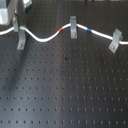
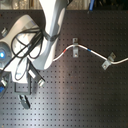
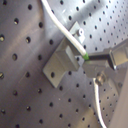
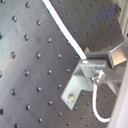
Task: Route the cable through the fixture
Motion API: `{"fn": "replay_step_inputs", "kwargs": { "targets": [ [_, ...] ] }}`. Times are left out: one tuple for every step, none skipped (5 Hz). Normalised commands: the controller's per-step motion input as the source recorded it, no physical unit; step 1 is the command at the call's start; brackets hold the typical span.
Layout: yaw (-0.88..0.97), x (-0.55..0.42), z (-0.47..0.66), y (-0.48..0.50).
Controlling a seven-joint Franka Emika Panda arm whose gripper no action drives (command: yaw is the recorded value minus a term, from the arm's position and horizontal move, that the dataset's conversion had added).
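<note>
The white cable [image 1: 45, 37] runs across the board in waves, with a red band [image 1: 61, 30] and a blue band [image 1: 90, 30]. It passes the middle clip [image 1: 73, 27] and the right clip [image 1: 115, 40]. The left clip [image 1: 21, 38] is the fixture under my gripper [image 1: 19, 19]. In both wrist views my gripper [image 3: 91, 64] is shut on the cable [image 3: 62, 27] right at the fixture's forked top [image 3: 62, 62]. The cable [image 4: 62, 25] hangs slack past the fingers [image 4: 107, 59]. I cannot tell whether it sits in the slot.
The black perforated board [image 1: 65, 90] carries all three clips. In the second exterior view the white arm [image 2: 47, 35] and its black hoses cover the second exterior view's left, hiding the cable's end there. The middle clip [image 2: 74, 49] and right clip [image 2: 107, 61] show.
</note>
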Motion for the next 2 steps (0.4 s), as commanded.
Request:
{"fn": "replay_step_inputs", "kwargs": {
  "targets": [
    [0.07, -0.167, 0.22, 0.005],
    [0.05, -0.167, 0.16, 0.006]
  ]
}}
